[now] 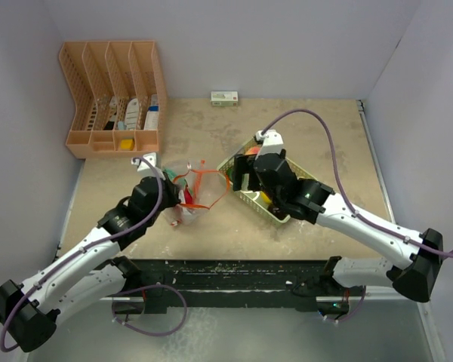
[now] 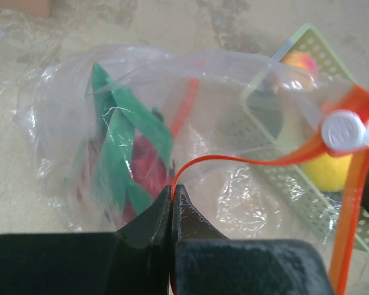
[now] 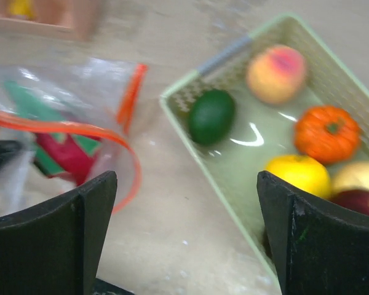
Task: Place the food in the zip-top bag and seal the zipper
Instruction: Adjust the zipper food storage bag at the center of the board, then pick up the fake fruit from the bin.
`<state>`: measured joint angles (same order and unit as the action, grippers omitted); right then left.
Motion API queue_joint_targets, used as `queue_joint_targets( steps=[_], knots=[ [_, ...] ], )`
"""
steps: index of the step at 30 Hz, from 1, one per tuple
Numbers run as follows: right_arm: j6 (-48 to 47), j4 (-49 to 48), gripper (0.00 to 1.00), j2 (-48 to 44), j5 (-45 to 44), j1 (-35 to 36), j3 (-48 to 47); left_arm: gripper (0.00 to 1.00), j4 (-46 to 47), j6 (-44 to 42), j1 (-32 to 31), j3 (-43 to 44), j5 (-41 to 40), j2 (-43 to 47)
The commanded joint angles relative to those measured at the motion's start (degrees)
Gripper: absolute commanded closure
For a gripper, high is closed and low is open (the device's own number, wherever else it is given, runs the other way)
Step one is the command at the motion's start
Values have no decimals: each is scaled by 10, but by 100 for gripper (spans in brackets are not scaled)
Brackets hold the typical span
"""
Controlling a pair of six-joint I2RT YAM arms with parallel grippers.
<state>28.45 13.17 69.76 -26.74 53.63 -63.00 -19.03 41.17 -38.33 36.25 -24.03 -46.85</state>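
Bag [image 1: 190, 194] lies crumpled on the table [image 1: 309, 128], left of centre and just beside the tray [image 3: 246, 160], with its mouth turned toward the tray. Contact between bag and tray cannot be determined. Mouth is open: the zipper [image 2: 246, 161] runs as a loose orange-red loop, unsealed, with the white slider [image 2: 347, 129] at its end, seen over the tray's corner in the left wrist view. One item of food is inside the bag: a red-and-green piece [image 2: 141, 166] resting low against the clear plastic.

Left gripper [image 2: 172, 200]: fingers pressed together, pinching the zipper strip, which emerges from between the tips at the near side of the mouth.

Right gripper [image 3: 184, 181]: fingers spread wide, nothing between them. It hangs above the tray's left rim and the strip of table between tray and bag.

Tray contents:
- green piece [image 3: 211, 115], in the corner nearest the bag;
- peach [image 3: 275, 74], beyond it against the far wall;
- orange piece [image 3: 327, 133], ribbed, green stem on top;
- yellow piece [image 3: 297, 175], just beside the orange one;
- a pale yellow piece and a dark red piece, partly hidden behind the right finger.

Other items: a pink rack [image 1: 113, 98] at the far left of the table, and a small white box [image 1: 224, 97] at the back edge, the latter well apart from the bag.
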Motion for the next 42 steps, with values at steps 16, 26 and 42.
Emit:
queue_joint_targets(
  steps=[16,26,42],
  knots=[
    [177,228,0,26,-86,-213,45,100,114,-18,1,25,54,43],
    [164,158,0,56,-21,-230,108,100,116,-25,1,21,61,44],
    [129,171,80,0,-29,-230,77,100,87,-26,0,29,45,49]
  ],
)
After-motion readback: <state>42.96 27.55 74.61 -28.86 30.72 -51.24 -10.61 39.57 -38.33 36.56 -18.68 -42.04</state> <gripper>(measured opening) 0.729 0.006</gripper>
